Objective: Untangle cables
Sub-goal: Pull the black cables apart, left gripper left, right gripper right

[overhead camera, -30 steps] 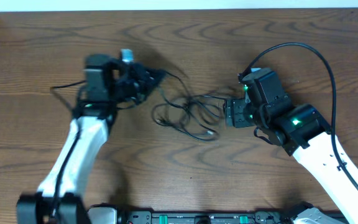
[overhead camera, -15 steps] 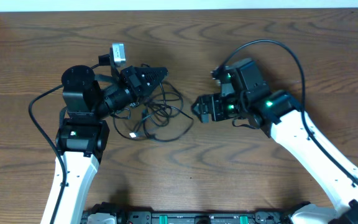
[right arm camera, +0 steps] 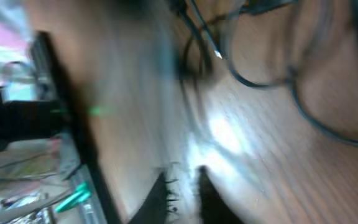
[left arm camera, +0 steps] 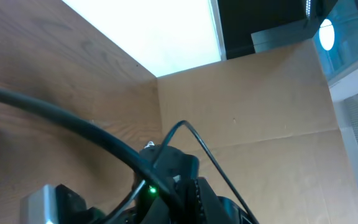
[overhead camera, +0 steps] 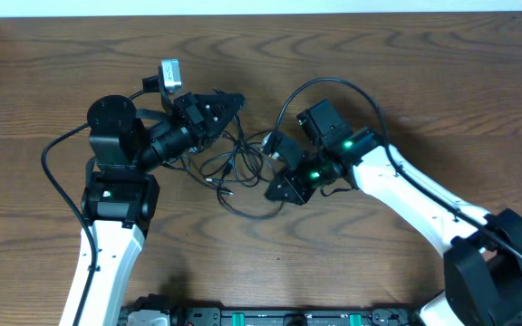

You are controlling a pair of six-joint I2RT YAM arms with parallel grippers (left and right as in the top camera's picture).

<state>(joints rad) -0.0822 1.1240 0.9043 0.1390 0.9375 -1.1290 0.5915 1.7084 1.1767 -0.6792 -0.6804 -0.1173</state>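
Black cables [overhead camera: 239, 168] lie bunched on the worktop [overhead camera: 379, 54] between the arms — pulling-apart step looks barely begun. Left gripper [overhead camera: 234, 101] closed at the tangle's upper edge. Right gripper [overhead camera: 275, 192] open at its right rim, catch unclear. Next, likely: draw apart slowly — knots may tighten.

I am working in what looks like a robotics lab: tan board panels [left arm camera: 260, 106] are screening my wooden table [overhead camera: 352, 54], and an electronics rail [overhead camera: 288, 318] is edging it.

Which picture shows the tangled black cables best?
The overhead view: the whole bunch of black cables lies spread on the table. The right wrist view shows only blurry loops; the left wrist view doesn't show the bunch.
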